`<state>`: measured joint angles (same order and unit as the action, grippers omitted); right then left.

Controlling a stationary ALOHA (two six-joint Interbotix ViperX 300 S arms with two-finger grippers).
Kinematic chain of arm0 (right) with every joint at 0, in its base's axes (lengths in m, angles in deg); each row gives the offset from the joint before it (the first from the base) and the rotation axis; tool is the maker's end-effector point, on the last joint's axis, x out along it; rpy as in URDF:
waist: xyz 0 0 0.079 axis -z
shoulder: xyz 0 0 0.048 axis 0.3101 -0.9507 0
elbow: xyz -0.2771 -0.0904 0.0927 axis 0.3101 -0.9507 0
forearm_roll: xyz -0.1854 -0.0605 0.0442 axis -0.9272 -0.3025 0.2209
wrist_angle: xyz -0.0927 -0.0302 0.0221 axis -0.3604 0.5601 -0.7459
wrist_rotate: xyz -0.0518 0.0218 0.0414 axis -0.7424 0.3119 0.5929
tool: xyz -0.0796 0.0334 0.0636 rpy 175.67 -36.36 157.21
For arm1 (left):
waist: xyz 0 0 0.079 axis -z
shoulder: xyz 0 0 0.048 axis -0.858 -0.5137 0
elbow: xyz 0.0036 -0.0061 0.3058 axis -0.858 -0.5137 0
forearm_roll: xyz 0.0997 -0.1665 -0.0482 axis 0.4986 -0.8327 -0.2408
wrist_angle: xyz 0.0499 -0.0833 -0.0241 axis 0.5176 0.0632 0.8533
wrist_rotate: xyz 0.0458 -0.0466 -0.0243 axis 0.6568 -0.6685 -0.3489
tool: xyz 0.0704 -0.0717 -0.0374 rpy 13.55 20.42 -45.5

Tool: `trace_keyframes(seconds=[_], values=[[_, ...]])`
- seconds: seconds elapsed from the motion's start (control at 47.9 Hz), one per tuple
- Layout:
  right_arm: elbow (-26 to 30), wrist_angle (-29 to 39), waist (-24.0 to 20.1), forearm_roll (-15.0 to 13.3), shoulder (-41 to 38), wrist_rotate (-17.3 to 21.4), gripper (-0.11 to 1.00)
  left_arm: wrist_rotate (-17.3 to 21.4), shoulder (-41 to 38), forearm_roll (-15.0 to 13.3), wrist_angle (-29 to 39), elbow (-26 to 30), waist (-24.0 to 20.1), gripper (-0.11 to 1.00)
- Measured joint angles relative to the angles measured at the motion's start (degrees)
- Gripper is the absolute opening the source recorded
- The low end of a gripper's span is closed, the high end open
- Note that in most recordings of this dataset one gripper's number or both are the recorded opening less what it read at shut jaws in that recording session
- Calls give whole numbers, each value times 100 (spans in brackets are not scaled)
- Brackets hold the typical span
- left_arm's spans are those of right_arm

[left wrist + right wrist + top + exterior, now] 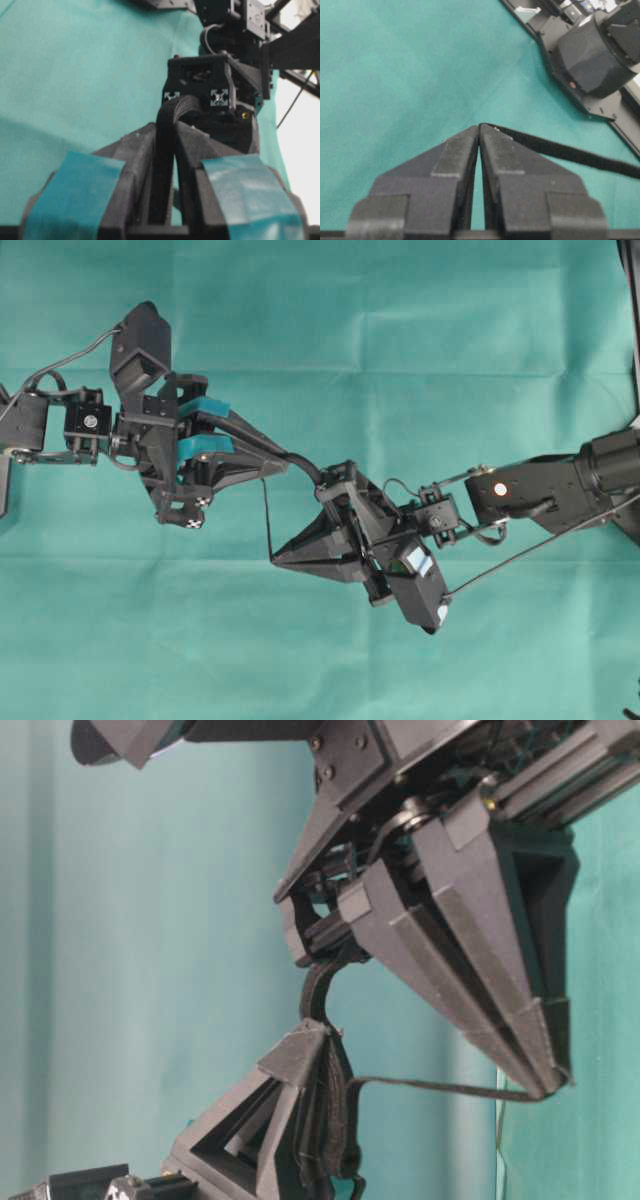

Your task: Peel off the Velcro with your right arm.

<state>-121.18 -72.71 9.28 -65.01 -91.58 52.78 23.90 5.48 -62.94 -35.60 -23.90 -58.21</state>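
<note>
Where the two arms meet above the green cloth (pixel 300 660), the Velcro (pixel 266 520) hangs between them as a thin black strip, already split into two layers. One layer shows from overhead as a narrow dark line running from the left gripper (pixel 268 468) toward the near side, down to the tip of the right gripper (pixel 274 560). In the table-level view that layer (pixel 440 1088) stretches taut and nearly level, edge-on, from one gripper's tip to the other's. The second layer is a wider, fuzzy black band; the left wrist view shows it looping up from between the teal-taped fingers (pixel 75 190) as an arch (pixel 172 112).

The left gripper is pressed together on that looped band, its fingers nearly meeting around it. The right gripper (pixel 480 127), with plain black triangular fingers, is pressed tight at the tips and pinches the end of the thin layer (pixel 560 150), which trails off to the right in its wrist view.

The cloth covers the whole table and shows faint fold creases. The right arm (pixel 540 490) reaches in from the right edge, its wrist camera housing (pixel 415 585) on the near side. From table level the right gripper's body sits clear of the left gripper's hold.
</note>
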Motion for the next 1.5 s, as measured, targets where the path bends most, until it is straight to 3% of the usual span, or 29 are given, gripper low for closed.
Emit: trace_keyframes(seconds=[0.773,0.877,1.086,1.504], values=[[-237,70,-35,237,334,9,-9,-9,-9,-9,-18,0,-9,10],[-281,70,-35,246,378,-9,-3,0,0,-9,-18,0,-9,10],[-519,70,-44,343,624,-9,20,-9,-9,-9,-26,-9,-9,10],[-1072,35,-44,527,1213,-9,21,-9,0,-9,-26,-70,9,10]])
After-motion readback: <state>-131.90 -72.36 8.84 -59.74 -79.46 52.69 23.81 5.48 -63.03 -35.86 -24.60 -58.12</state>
